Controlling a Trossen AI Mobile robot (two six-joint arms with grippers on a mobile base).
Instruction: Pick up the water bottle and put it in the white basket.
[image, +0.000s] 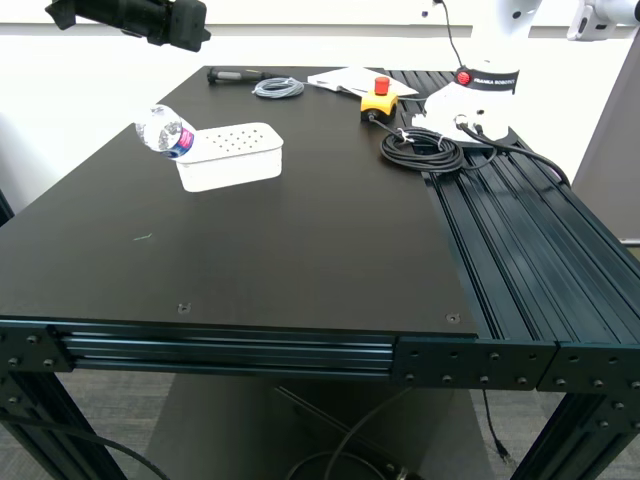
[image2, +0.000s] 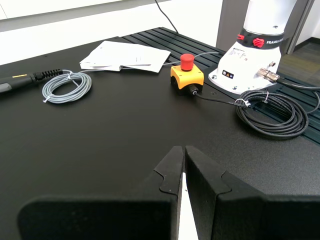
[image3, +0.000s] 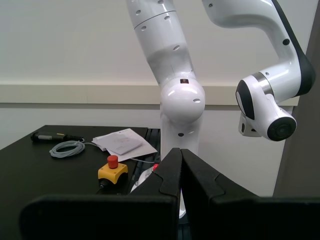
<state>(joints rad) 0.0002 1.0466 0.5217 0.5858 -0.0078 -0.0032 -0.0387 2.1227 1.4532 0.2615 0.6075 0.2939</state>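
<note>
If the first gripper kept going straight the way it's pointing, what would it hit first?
My first gripper, jaws closed, points low across the bare black table toward the yellow emergency-stop box. It would probably meet the tabletop first; if it cleared that, the stop box comes next. Depth is uncertain from this view.

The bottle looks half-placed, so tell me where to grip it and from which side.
Grip the bottle at its clear ribbed body, which juts free beyond the basket toward the exterior view's left. It lies tilted with its label end on the rim, so come from above, jaws across its width.

water bottle (image: 165, 131) tilted, resting on white basket (image: 232, 157)
</note>
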